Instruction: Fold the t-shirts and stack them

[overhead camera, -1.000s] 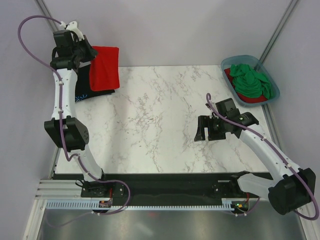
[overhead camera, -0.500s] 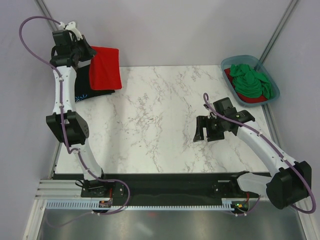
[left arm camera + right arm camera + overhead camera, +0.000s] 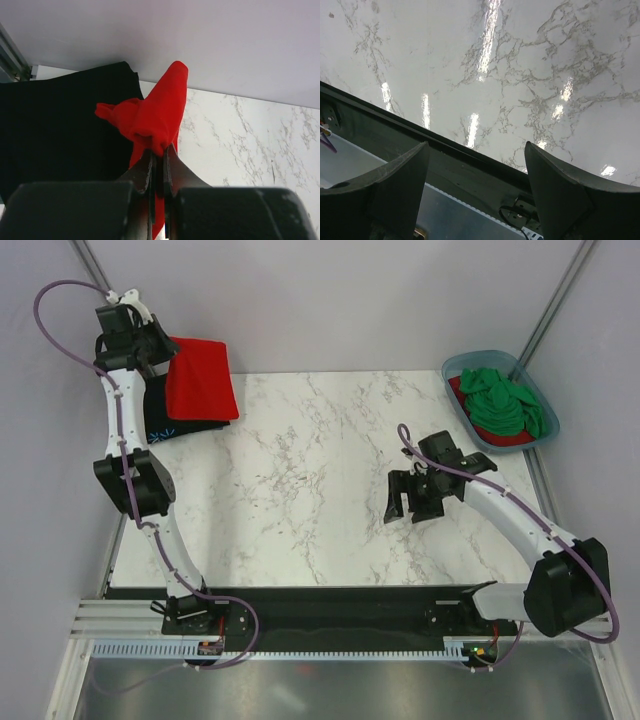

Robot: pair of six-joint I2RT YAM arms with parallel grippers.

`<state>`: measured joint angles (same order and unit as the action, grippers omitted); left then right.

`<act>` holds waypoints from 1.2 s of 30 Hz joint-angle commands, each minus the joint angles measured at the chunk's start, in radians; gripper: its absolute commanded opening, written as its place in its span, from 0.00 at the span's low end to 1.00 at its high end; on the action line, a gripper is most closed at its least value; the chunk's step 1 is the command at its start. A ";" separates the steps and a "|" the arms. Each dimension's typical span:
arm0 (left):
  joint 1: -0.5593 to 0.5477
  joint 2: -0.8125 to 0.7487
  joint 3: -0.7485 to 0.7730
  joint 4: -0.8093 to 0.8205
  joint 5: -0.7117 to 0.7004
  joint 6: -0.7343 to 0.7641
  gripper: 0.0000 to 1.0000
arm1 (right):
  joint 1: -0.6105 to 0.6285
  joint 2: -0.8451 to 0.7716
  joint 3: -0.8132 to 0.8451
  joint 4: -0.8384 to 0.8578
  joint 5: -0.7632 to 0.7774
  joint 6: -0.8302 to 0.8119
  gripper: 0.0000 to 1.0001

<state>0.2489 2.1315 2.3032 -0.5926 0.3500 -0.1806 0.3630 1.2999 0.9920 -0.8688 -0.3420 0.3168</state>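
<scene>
L gripper point(image 3: 157, 156) clenched on red t-shirt point(image 3: 200, 380) over blk t-shirt point(image 3: 55, 125) | R gripper point(image 3: 403, 507) released

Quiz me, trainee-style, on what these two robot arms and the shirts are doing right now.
1. True or false: the left gripper is shut on the red t-shirt at the far left corner.
2. Is the right gripper open or shut, and does it hold anything?
3. Where is the green t-shirt? A: in the left gripper. B: in the blue-grey tub. C: in the right gripper.
Key: 1 true; 2 open, holding nothing; 3 B.
</scene>
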 commanded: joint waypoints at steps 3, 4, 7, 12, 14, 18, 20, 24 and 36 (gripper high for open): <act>0.038 0.056 0.122 0.042 -0.003 0.055 0.02 | 0.002 0.041 0.053 0.027 -0.017 -0.018 0.84; 0.052 0.076 0.131 0.042 -0.002 0.047 0.02 | 0.004 0.045 0.054 0.028 -0.018 -0.018 0.84; 0.072 0.105 0.157 0.043 -0.011 0.035 0.02 | 0.004 0.070 0.051 0.034 -0.025 -0.016 0.84; 0.112 0.192 0.251 0.051 -0.009 0.021 0.02 | 0.005 0.111 0.031 0.057 -0.037 -0.013 0.84; 0.121 0.220 0.278 0.076 -0.016 0.013 0.03 | 0.007 0.131 0.028 0.067 -0.037 -0.013 0.84; 0.131 0.258 0.275 0.108 -0.034 0.023 0.04 | 0.005 0.163 0.045 0.065 -0.034 -0.019 0.84; 0.142 0.278 0.277 0.115 -0.025 0.009 0.04 | 0.007 0.185 0.057 0.067 -0.031 -0.022 0.84; 0.148 0.330 0.285 0.137 -0.054 0.007 0.05 | 0.008 0.220 0.060 0.079 -0.035 -0.024 0.84; 0.148 0.228 0.200 0.073 -0.466 0.001 1.00 | 0.034 0.217 0.051 0.097 -0.043 -0.004 0.84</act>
<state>0.3996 2.4710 2.5195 -0.5240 0.0326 -0.1730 0.3878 1.5459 1.0164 -0.7971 -0.3687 0.3103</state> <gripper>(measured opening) 0.985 0.838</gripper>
